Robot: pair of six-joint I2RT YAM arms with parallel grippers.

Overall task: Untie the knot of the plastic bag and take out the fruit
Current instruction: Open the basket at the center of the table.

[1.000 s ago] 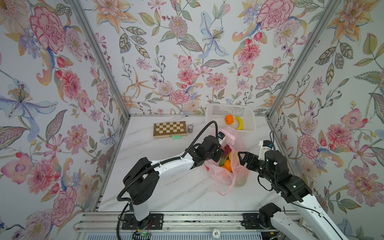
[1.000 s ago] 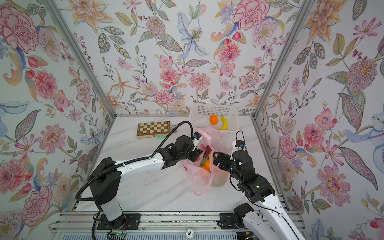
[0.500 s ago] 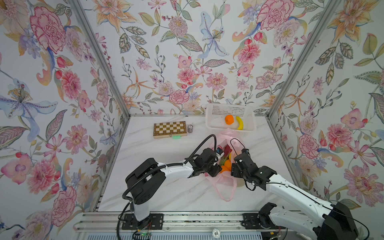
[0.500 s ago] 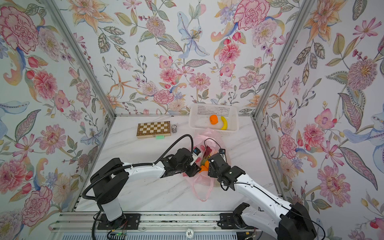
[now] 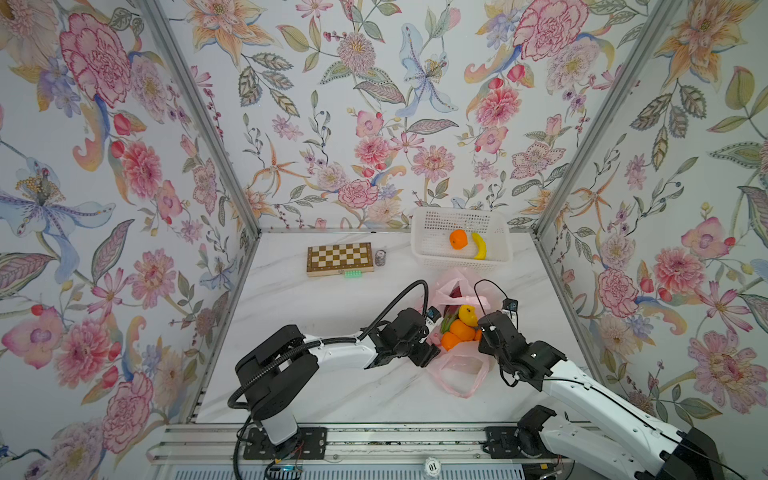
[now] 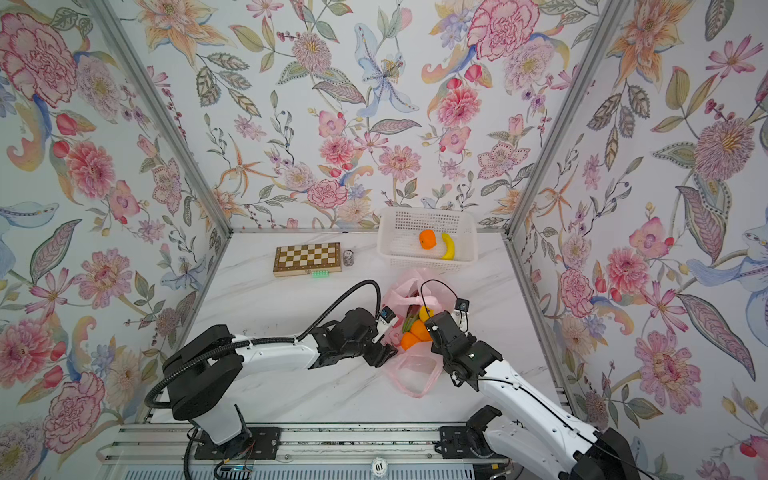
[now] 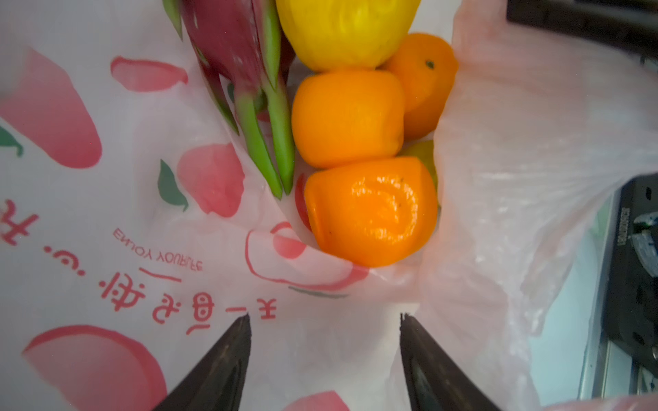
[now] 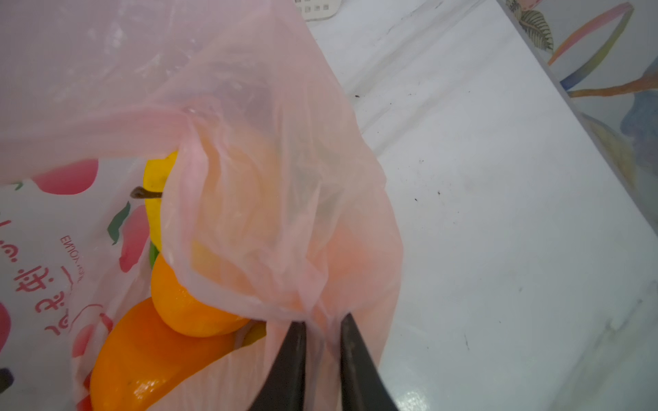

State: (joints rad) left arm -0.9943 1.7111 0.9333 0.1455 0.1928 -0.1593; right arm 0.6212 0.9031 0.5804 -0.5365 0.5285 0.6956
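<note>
The pink plastic bag (image 5: 459, 374) lies on the table with its mouth open; its printed side shows in the left wrist view (image 7: 117, 249). The fruit fills that mouth: oranges (image 7: 370, 213), a yellow fruit (image 7: 341, 32) and a magenta dragon fruit (image 7: 228, 46). My left gripper (image 7: 324, 316) is open at the bag's left side (image 5: 432, 345), over bare plastic. At the bag's right rim my right gripper (image 8: 323, 318) is shut on a fold of the pink film (image 8: 285, 213). The knot is out of view.
A white basket (image 5: 459, 216) at the back right holds an orange (image 5: 458, 240) and a banana (image 5: 480, 246). A chessboard (image 5: 340, 258), a small can (image 5: 380, 257) and a green piece (image 5: 353, 274) lie at the back. The right wall edge runs close by.
Both arms came down and toward the front with the bag. The right gripper closed on the bag's rim. The left jaws spread wider.
</note>
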